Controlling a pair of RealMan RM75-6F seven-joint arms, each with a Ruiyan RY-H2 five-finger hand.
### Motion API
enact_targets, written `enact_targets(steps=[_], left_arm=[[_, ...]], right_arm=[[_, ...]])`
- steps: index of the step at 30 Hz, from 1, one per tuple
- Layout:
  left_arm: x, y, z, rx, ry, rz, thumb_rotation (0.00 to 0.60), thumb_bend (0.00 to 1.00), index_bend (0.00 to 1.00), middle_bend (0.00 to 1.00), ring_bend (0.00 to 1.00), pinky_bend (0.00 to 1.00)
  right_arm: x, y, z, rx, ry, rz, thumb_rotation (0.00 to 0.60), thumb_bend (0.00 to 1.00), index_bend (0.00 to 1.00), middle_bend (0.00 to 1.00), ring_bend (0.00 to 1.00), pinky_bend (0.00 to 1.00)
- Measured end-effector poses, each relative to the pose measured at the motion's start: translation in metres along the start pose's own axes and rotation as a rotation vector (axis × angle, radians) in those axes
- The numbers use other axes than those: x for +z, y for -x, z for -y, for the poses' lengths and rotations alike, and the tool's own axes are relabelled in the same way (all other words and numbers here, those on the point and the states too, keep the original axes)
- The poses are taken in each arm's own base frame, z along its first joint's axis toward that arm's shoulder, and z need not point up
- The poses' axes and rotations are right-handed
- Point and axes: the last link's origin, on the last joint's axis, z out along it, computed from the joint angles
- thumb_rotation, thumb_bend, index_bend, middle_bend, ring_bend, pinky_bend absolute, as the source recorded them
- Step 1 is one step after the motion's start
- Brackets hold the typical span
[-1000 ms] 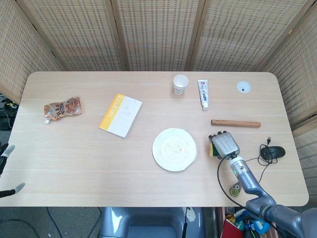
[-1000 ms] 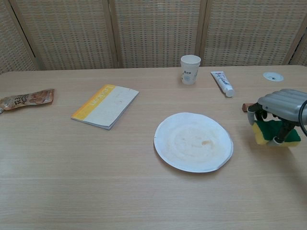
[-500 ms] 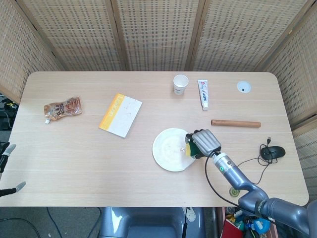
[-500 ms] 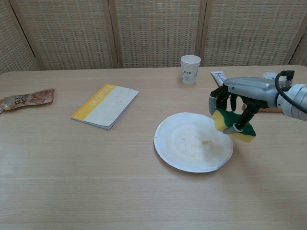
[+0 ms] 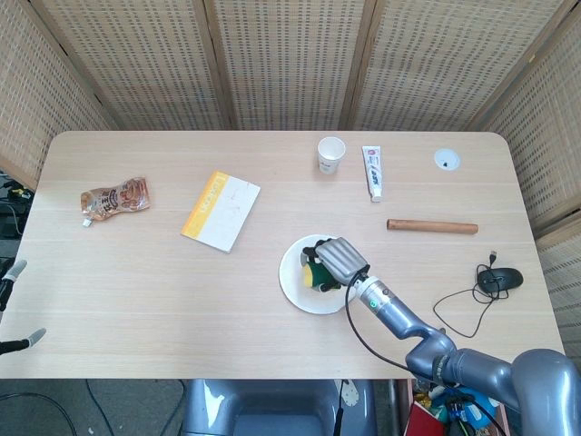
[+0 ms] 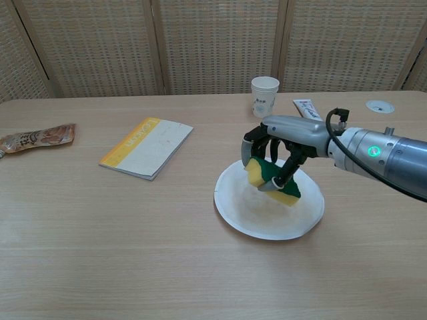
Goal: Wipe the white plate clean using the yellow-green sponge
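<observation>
The white plate [image 5: 298,283] [image 6: 247,215] lies on the table a little right of centre. My right hand [image 5: 336,259] [image 6: 280,142] hovers over it and grips the yellow-green sponge [image 5: 317,273] [image 6: 273,183], tilted, just above the plate's middle. Whether the sponge touches the plate I cannot tell. At the lower left edge of the head view, only the fingertips [image 5: 11,272] of my left hand show, far from the plate.
A yellow-and-white notebook [image 5: 221,210] lies left of the plate, a snack pouch [image 5: 113,197] further left. Behind the plate stand a paper cup [image 5: 331,153] and a toothpaste tube [image 5: 372,172]. A wooden stick [image 5: 432,226] and a mouse [image 5: 501,279] lie at the right.
My right hand lifted the sponge from the table at the right and carried it leftward, ending over the plate's middle. The left hand barely shifted.
</observation>
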Motion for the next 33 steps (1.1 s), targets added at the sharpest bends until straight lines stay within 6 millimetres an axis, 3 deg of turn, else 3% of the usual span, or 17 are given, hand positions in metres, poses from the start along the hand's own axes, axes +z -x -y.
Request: enact_targets(steps=[8,20,33], left_arm=[[0.001,0.001,0.000,-0.001,-0.010,0.001,0.600,0.00,0.00,0.00,0.00,0.00],[0.006,0.003,0.002,0.002,-0.018,0.017,0.600,0.00,0.00,0.00,0.00,0.00],[0.004,0.005,0.002,0.004,-0.018,0.025,0.600,0.00,0.00,0.00,0.00,0.00]], right_arm=[[0.013,0.016,-0.006,-0.036,0.014,0.037,0.600,0.20,0.45,0.54,0.39,0.45],[0.024,0.025,-0.005,0.061,0.050,0.035,0.600,0.20,0.45,0.54,0.39,0.45],[0.013,0.039,-0.023,0.166,0.107,0.059,0.600,0.22,0.45,0.54,0.39,0.45]])
